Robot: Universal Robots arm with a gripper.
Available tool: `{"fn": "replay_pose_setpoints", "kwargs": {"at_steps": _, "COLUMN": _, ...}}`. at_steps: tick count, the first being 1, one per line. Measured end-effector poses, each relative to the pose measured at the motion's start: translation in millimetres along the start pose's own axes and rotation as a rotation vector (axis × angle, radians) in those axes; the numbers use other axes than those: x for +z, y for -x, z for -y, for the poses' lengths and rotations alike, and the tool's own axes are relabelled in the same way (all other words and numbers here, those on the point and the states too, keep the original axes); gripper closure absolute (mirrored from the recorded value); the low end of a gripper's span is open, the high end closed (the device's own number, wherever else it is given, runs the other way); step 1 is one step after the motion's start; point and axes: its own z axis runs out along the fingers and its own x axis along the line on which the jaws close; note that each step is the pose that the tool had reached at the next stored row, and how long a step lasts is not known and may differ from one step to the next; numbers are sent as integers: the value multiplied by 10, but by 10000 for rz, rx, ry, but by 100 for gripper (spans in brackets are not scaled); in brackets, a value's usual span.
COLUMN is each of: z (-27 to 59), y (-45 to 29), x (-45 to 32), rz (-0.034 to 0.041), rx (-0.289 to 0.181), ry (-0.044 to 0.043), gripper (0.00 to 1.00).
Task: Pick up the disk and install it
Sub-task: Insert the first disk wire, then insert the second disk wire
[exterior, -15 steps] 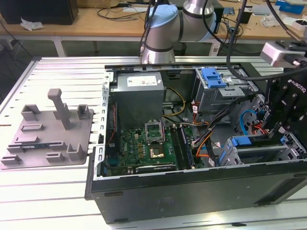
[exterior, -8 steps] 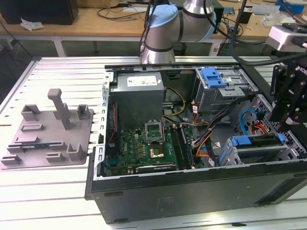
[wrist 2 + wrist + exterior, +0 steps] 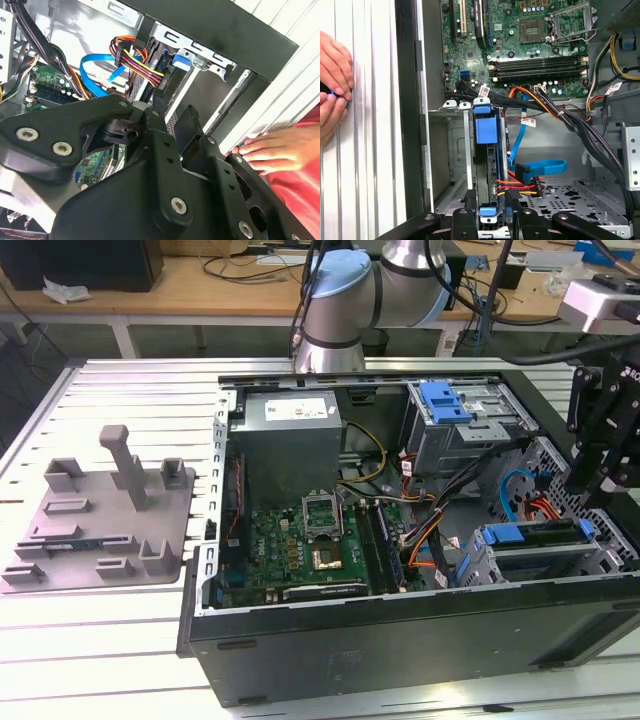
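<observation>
While the disk (image 3: 486, 165) sits in its bay | jaws' state unclear | first wrist view adds hands (image 3: 334, 75)

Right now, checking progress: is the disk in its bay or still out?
In. The disk stands on edge inside the drive cage, its blue carrier between the cage's walls; the gripper hovers just above it.

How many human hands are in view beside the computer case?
2. Both rest on the slatted table outside the case in the first wrist view: one hand beside the other hand.
</observation>
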Motion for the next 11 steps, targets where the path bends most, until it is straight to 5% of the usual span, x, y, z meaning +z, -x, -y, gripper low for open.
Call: {"fn": "replay_pose_setpoints", "kwargs": {"at_steps": 11, "z": 0, "y": 0, "x": 1, "rz": -20, "rx": 1, "ry": 1, "gripper": 64}}
